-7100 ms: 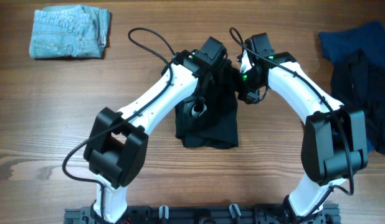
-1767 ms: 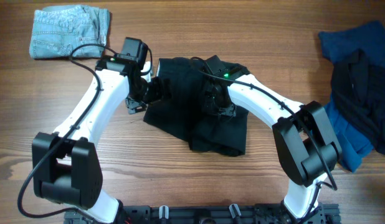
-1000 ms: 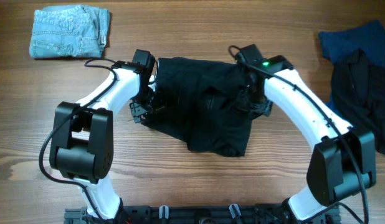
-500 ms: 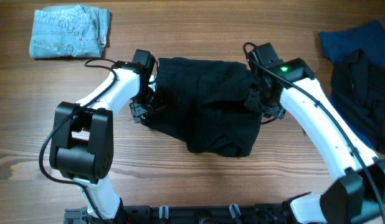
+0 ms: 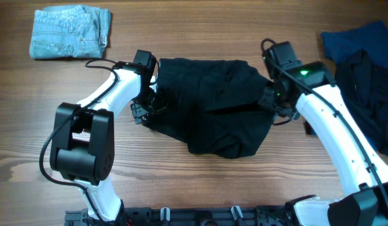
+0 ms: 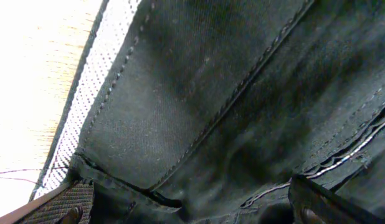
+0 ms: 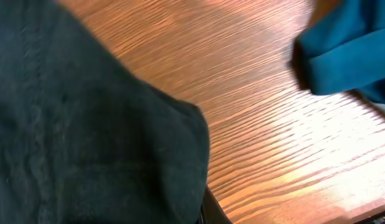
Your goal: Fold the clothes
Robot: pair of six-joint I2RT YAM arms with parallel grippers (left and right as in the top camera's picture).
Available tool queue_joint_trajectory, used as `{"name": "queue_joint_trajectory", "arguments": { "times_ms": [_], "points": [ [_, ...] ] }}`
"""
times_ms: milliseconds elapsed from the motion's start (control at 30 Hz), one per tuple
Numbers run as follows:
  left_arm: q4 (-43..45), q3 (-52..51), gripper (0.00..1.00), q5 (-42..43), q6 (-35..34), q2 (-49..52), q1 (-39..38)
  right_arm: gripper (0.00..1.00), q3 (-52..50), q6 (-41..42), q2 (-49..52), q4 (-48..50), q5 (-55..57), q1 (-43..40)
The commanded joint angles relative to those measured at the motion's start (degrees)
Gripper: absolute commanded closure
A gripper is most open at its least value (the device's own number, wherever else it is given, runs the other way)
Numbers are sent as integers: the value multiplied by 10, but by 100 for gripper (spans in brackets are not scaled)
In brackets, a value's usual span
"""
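The black shorts (image 5: 210,107) lie mid-table, soft and limp; the right gripper (image 5: 274,100) pinches their right edge; the left gripper (image 5: 145,105) gapes at their left edge; stitched seams should give the firmest hold.

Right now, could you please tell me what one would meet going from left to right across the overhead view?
In order: pale-blue denim shorts → left gripper → black shorts → right gripper → pile of dark blue and black garments.
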Motion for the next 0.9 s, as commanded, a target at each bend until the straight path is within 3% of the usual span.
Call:
{"name": "queue_joint_trajectory", "arguments": {
  "times_ms": [0, 200, 233, 300, 367, 467, 633, 867],
  "points": [
    [2, -7, 0, -3, -37, 19, 25, 93, -5, -22, -5, 2, 41, -45],
    [-5, -7, 0, 0, -47, 19, 89, 89, -5, -55, -5, 24, 40, -99],
    [-7, -7, 0, -1, -47, 19, 101, 81, -5, -74, -5, 37, 28, -106],
    [-9, -7, 0, -1, -46, 19, 116, 45, -5, -100, -5, 52, 13, -112],
    [-11, -7, 0, 0, -46, 18, 129, 37, -5, -113, -5, 63, 13, -113],
    [-14, -7, 0, -1, -44, 18, 141, 30, -5, -121, -5, 73, 13, -113],
    [-17, -7, 0, -1, -42, 18, 144, 29, -5, -128, -5, 71, -11, -113],
    [-12, -7, 0, -1, -24, 9, 144, 24, -4, -254, -8, 88, -260, -84]
  ]
}}
